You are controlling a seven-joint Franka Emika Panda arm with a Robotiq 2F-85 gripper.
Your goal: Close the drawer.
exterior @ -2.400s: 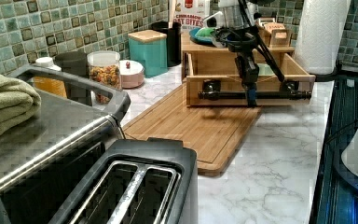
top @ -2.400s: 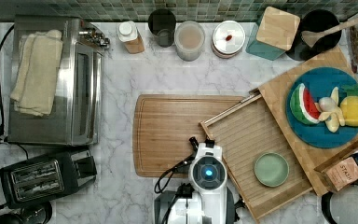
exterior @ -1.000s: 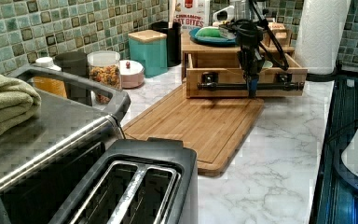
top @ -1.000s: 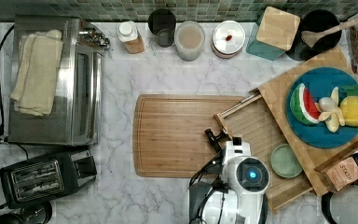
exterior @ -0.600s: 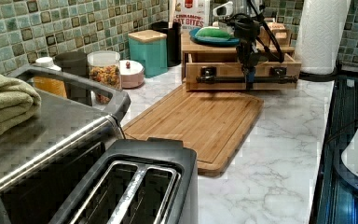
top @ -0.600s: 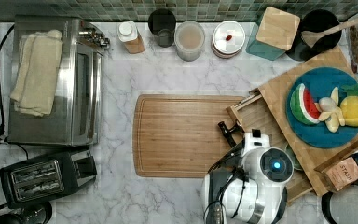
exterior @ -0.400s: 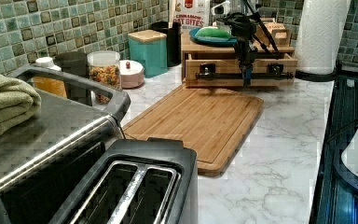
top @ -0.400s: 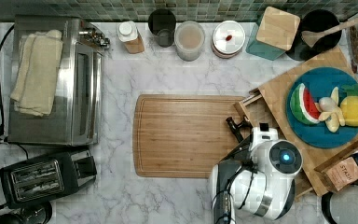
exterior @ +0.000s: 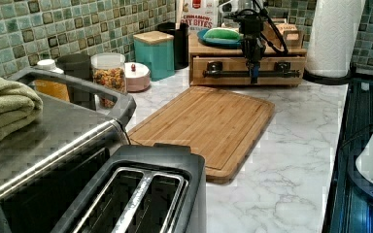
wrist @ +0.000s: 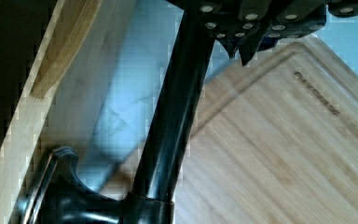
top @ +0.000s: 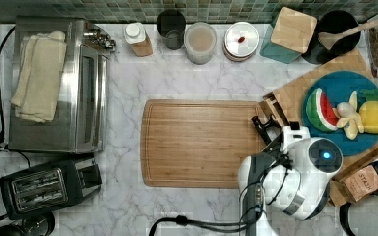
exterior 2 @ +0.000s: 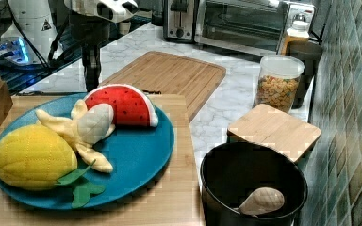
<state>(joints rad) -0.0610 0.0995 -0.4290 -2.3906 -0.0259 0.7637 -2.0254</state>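
Drawer [exterior: 246,64]: pushed in under the wooden top, its front panel still slightly out from the cabinet face; only a narrow strip of the front edge [top: 274,109] shows past the wooden top in the top view
Drawer handle [exterior: 250,74]: black bar on two mounts across the drawer front; in the wrist view it runs as a dark rod [wrist: 173,116] in front of the light-wood panel
Gripper [exterior: 253,70]: at the drawer front, at the middle of the handle, pointing down in the left view; in the top view its dark fingers [top: 262,127] sit at the drawer's edge, beside the cutting board's right end
Gripper state: fingertips are at the handle and closed
Arm [top: 295,179]: white body over the counter, at the top view's lower right
Wooden top [exterior 2: 184,188]: carries the blue plate [exterior 2: 141,160] with toy watermelon [exterior 2: 122,104], banana [exterior 2: 87,127] and a yellow fruit [exterior 2: 30,157]
Cutting board [top: 202,142]: flat on the marble counter [top: 128,206], just in front of the drawer; its end lies near the drawer front in the left view, a strip of counter between them
Back row: teal canister with wooden lid [top: 288,32], black pot with a wooden spoon [top: 334,29], jar of cereal [exterior: 108,77], small pink lidded dish [top: 241,39]
Appliances: toaster oven [top: 61,83] with a folded towel [top: 39,73] on it, black toaster [top: 42,189] at the top view's lower left
Other: paper towel roll [exterior: 332,34] just beside the cabinet in the left view
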